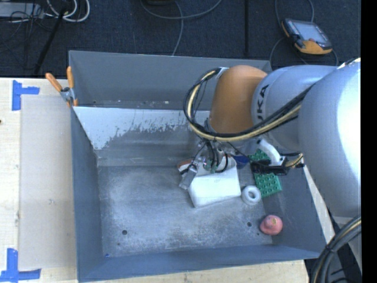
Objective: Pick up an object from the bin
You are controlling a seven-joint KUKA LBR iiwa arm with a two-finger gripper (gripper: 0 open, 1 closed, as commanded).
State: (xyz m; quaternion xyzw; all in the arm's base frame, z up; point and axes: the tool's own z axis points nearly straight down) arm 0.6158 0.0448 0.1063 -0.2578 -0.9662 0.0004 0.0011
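White block [215, 191] lies just beneath the end effector [207, 164], while a white ring [251, 194], a green studded plate [268, 183] and a pink ball [271, 224] lie beside it toward the arm [330, 117]; whether the end effector is clenched or released, I cannot tell.

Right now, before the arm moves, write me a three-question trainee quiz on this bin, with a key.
1. True or false: the pink round thing lies in the far left corner of the bin.
2. Which thing lies nearest the end effector? A) white block B) pink round thing C) yellow cup
3. Fill in: the small white ring lies beside the ____ studded plate.
Key: 1 false, it lies at the view's lower right; 2 A; 3 green.
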